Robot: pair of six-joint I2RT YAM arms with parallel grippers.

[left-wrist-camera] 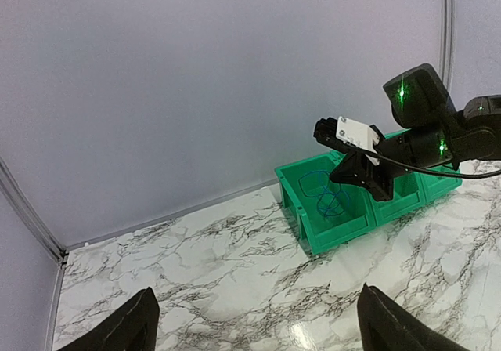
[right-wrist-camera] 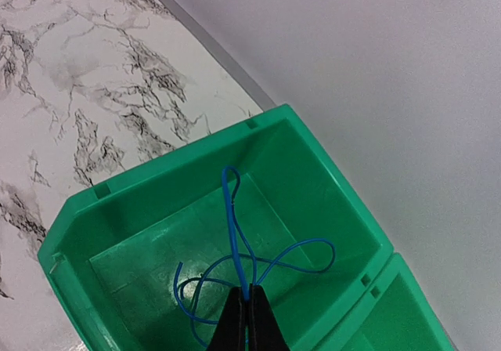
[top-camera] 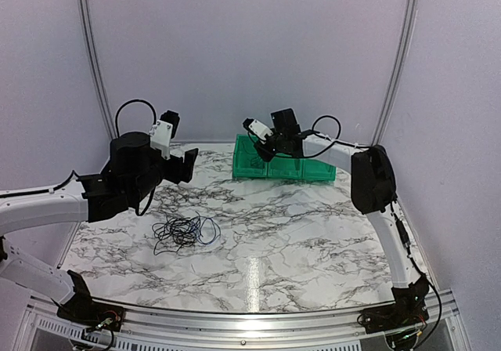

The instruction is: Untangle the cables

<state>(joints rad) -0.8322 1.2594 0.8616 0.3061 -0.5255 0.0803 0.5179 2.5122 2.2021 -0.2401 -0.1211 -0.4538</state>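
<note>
The right gripper (right-wrist-camera: pixel 247 310) was pinched shut on one blue cable (right-wrist-camera: pixel 235 226), near one end of the wire. It held the cable over the leftmost green bin (right-wrist-camera: pixel 337 202), with the loops hanging down inside; I couldn't tell if they touched the floor of it. The left gripper (left-wrist-camera: pixel 257 296) hung over the table (top-camera: pixel 313 241) with its jaws spread wide, holding nothing.

The rest of the wires sat in a small tangle (top-camera: pixel 184 232) on the marble, near the left arm and well apart from the bin.

My guess is this stuff weighs next to nothing and is totally floppy, but a bit springy, so the loops hold their curl and snag on each other. Yank it and the whole clump probably comes along. I'd go for an outer loop or a free end sticking out at the edge, not the dense middle.

Counts: two arms, one blue wire in the jaws, and what looked like three bins in a row. The clump was mostly black with at least one bluish strand, and it was too fine to count properly.
</note>
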